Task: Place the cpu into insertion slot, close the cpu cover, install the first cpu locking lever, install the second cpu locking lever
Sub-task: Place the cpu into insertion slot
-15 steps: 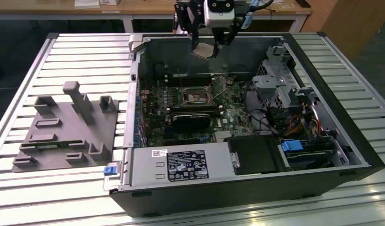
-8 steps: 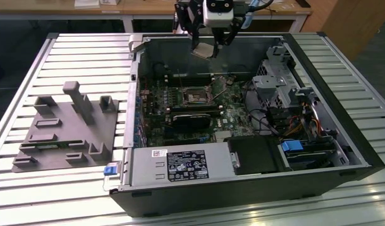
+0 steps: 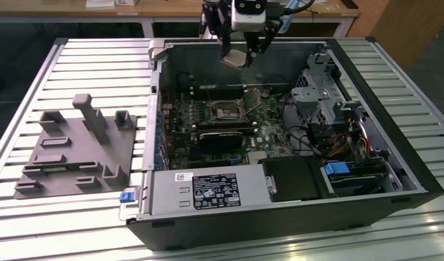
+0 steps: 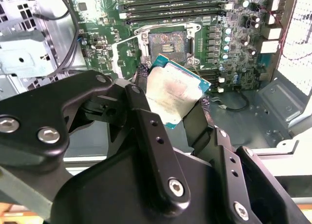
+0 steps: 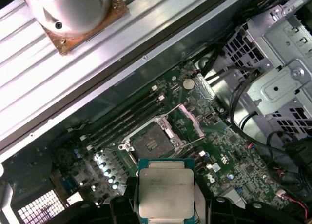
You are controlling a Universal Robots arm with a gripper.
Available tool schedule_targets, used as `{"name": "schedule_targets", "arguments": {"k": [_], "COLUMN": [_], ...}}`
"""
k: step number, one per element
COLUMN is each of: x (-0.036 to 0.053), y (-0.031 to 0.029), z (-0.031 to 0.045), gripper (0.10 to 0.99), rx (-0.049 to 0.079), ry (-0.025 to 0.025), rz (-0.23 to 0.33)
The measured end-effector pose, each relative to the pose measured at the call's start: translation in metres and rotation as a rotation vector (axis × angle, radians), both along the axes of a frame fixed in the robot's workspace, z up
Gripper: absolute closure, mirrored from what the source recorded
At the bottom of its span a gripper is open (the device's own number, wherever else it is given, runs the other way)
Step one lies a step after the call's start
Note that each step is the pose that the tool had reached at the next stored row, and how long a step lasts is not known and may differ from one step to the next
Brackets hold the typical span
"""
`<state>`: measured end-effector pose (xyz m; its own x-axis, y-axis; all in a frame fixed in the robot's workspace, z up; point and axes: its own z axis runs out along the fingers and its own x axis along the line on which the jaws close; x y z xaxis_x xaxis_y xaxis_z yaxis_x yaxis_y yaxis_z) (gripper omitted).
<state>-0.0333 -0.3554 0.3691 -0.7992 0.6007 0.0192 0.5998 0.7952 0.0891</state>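
Note:
My gripper [image 3: 236, 57] hangs above the open computer case, shut on the cpu [image 3: 234, 58], a small square chip with a dull silver top. In the second wrist view the cpu [image 4: 173, 93] [image 5: 165, 192] sits tilted between the two black fingers [image 4: 141, 104]. The insertion slot [image 3: 227, 111] [image 4: 168, 43] [image 5: 151, 142] lies open below on the green board, well apart from the cpu. The cpu cover [image 5: 189, 122] stands raised beside the slot.
Long black memory slots [image 4: 175, 4] [image 5: 124, 120] run along one side of the slot. A metal drive cage [image 3: 319, 98] with cables fills the exterior view's right of the case. The power supply box [image 3: 207, 190] sits at the front. A grey fixture [image 3: 73, 147] stands outside, on the left.

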Motion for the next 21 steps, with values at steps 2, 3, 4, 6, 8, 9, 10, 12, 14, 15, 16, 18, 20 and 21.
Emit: {"name": "schedule_targets", "arguments": {"k": [2, 3, 4, 6, 8, 9, 10, 12, 14, 15, 16, 18, 20, 21], "x": [0.0, 0.0, 0.0, 0.0, 0.0, 0.0, 0.0, 0.0, 0.0, 0.0, 0.0, 0.0, 0.0, 0.0], "y": [0.0, 0.0, 0.0, 0.0, 0.0, 0.0, 0.0, 0.0, 0.0, 0.0, 0.0001, 0.0001, 0.0001, 0.0001], "z": [-0.0001, -0.0001, -0.0002, -0.0002, -0.0002, -0.0002, -0.0003, -0.0003, -0.0003, -0.0003, -0.0003, -0.0003, -0.0003, -0.0004], "gripper": [0.545, 0.545, 0.545, 0.545, 0.545, 0.545, 0.545, 0.545, 0.545, 0.545, 0.545, 0.545, 0.545, 0.545], "rx": [0.0, 0.0, 0.0, 0.0, 0.0, 0.0, 0.0, 0.0, 0.0, 0.0, 0.0, 0.0, 0.0, 0.0], "ry": [-0.0001, -0.0001, 0.0, -0.0001, -0.0001, 0.0, 0.0, 0.0, 0.0, 0.0, -0.0001, -0.0001, -0.0001, -0.0001], "rz": [-0.02, -0.029, -0.038, -0.056, -0.071, -0.078, -0.085, -0.099, -0.111, -0.117, -0.123, -0.136, -0.149, -0.155]}}
